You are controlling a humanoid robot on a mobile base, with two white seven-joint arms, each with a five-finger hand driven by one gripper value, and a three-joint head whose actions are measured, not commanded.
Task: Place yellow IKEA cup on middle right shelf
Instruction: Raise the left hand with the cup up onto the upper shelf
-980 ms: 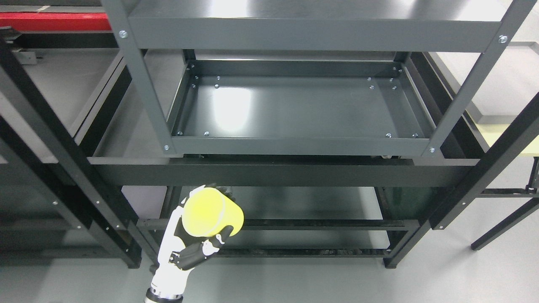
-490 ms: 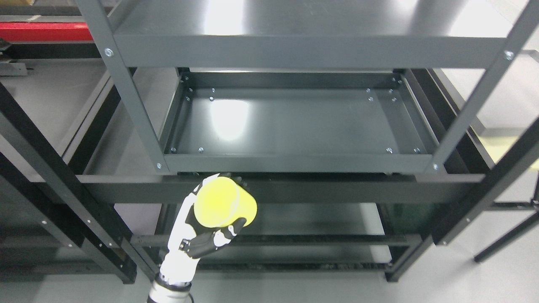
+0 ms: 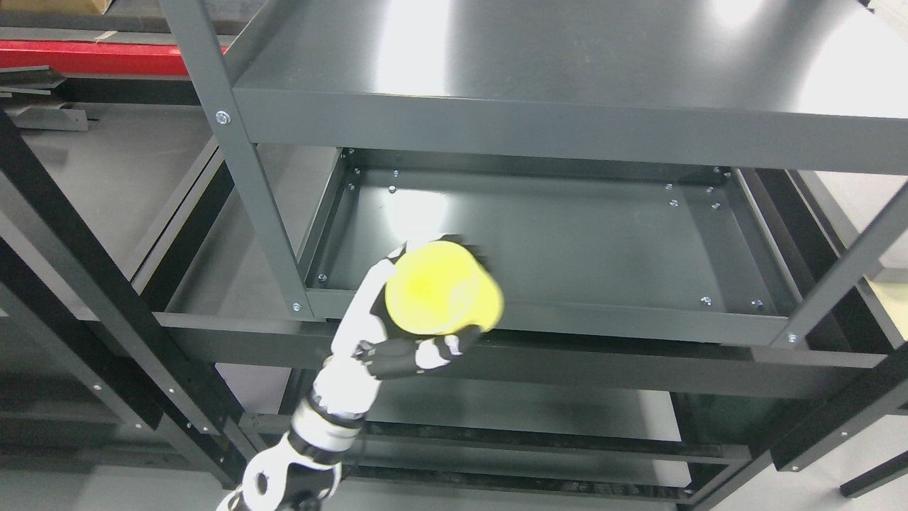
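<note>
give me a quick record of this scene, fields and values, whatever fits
held object: yellow cup, lying tilted in the grasp
holder: left hand, fingers wrapped round the cup
cup position: over the front rim of the middle shelf, not set down
middle shelf contents: nothing visible on it
top shelf: above, bare where visible
right hand: not in view
background: red beam at upper left
task state: cup not yet placed
</note>
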